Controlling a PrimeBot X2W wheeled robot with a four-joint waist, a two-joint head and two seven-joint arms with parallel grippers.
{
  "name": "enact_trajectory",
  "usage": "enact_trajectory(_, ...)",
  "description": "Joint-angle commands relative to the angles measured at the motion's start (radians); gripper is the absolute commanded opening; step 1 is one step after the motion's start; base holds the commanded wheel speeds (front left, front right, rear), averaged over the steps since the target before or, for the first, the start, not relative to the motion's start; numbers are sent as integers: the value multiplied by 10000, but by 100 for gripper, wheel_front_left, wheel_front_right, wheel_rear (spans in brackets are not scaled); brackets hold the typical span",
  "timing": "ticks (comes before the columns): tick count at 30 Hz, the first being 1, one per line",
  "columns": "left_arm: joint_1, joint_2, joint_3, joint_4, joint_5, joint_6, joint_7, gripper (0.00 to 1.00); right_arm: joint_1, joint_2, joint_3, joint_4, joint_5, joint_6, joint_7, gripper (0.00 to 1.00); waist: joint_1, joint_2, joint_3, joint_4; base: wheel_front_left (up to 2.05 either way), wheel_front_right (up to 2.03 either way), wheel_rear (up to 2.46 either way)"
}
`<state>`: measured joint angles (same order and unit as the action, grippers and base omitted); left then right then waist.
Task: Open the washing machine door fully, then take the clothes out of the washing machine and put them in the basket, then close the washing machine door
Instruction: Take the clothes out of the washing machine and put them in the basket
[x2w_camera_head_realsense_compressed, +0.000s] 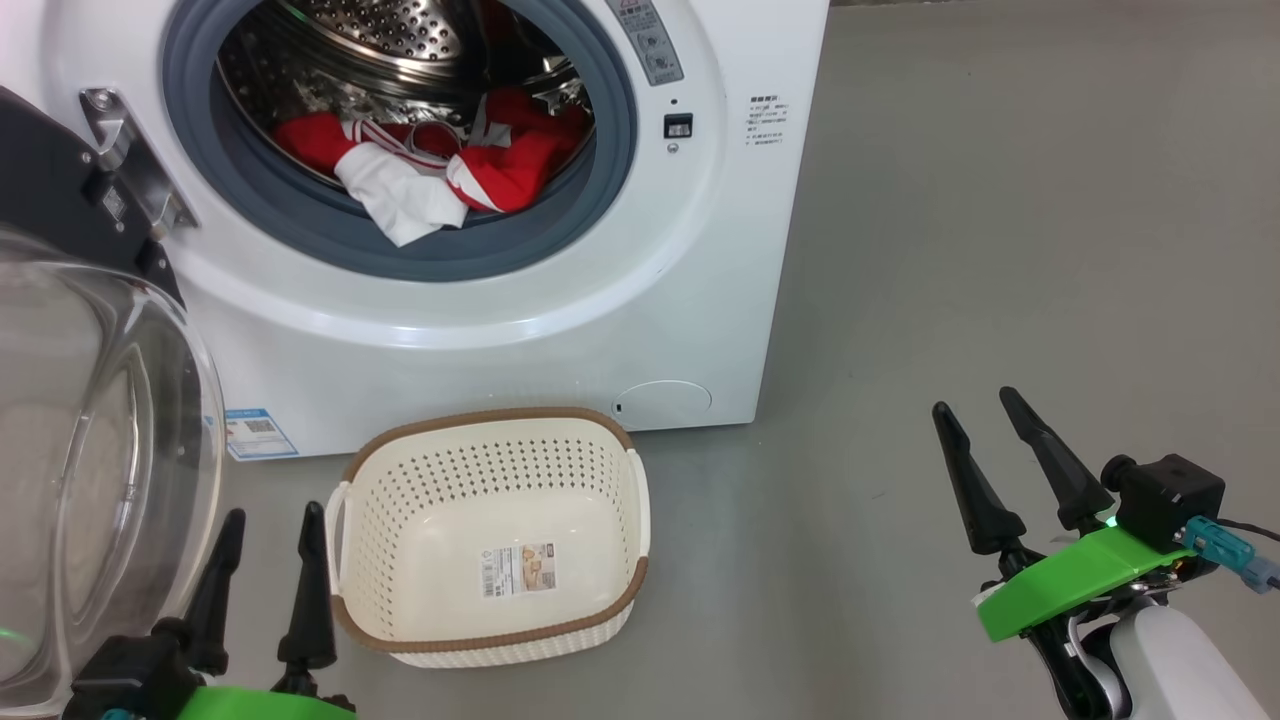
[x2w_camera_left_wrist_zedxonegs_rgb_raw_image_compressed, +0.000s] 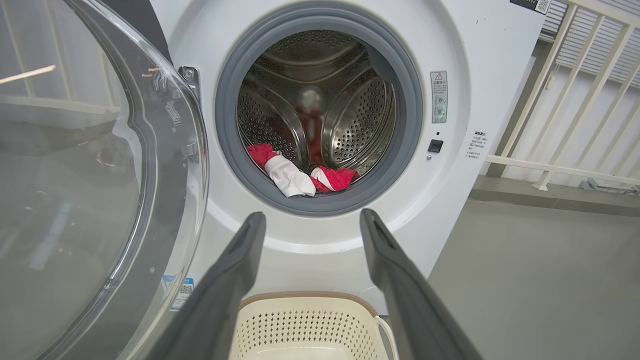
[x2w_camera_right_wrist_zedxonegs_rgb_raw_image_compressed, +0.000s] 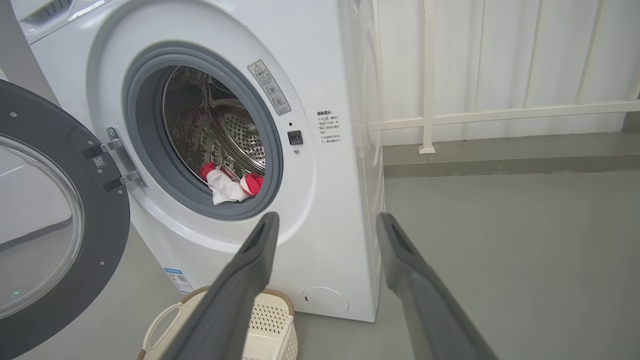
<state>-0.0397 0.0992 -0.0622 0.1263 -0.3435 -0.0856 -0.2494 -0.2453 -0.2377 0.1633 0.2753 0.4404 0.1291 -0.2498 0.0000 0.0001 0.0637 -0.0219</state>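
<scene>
Left fingers and right fingers spread wide, empty; left just beside basket, right well apart. Door swung open left, clearing mouth of washing machine. Clothes heaped at drum lip; basket, empty, set directly below, likely for short drop.

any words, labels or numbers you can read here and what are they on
No text reads clearly enough to quote.
Grey sticker beside the washing machine opening: a warning triangle sign, print too small.
Black print block on the machine front: too small.
Blue sticker low on the machine front: a square code, words blurred.
Paper label on the basket floor: a barcode, print too small.
</scene>
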Motion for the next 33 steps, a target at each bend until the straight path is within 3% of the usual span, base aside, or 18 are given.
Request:
enact_trajectory(1, -240, 141, 394, -211, 144, -107, -124, 100, -95, -45, 146, -274, -59, 16, -120, 100, 0, -1, -1, 1, 40, -40, 0)
enact_trajectory(24, -336, -12, 527, -125, 336, -273, -124, 100, -132, 17, 93, -262, -98, 16, -120, 100, 0, -1, 56, -11, 108, -108, 0)
enact_trajectory(33, -357, -56, 558, -100, 382, -320, -124, 100, -128, 11, 120, -256, -88, 16, -120, 100, 0, -1, 37, 25, 29, -29, 0)
